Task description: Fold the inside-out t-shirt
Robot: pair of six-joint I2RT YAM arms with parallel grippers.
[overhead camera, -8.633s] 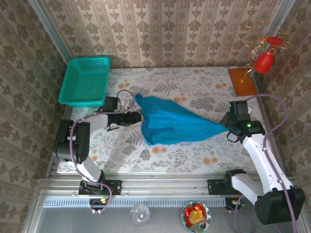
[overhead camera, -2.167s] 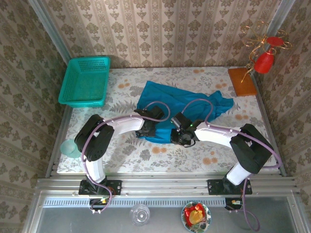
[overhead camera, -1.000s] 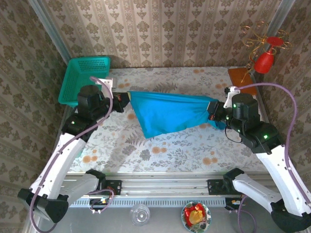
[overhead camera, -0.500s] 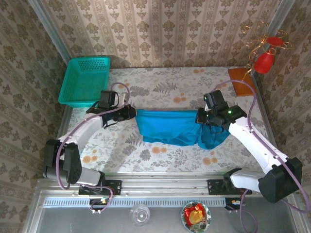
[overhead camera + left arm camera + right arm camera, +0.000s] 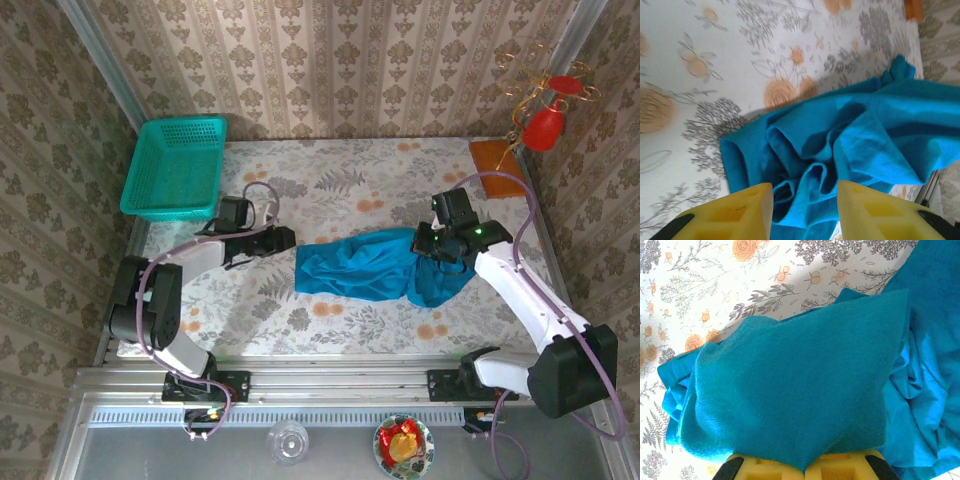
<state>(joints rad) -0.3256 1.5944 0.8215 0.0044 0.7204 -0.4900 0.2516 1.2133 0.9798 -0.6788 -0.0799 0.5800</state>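
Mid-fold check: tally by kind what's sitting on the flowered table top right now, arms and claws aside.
T-shirt: 1
Basket: 1
Wooden board: 1
Total: 3

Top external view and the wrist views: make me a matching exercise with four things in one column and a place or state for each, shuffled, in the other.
Things:
1. t-shirt
2. left claw
3. right claw
4. mesh basket

Places or states:
A. far left corner
B. open, gripping nothing
C. shut on teal fabric
D. crumpled in the middle

Pairs: 1-D, 2-B, 3-C, 4-A
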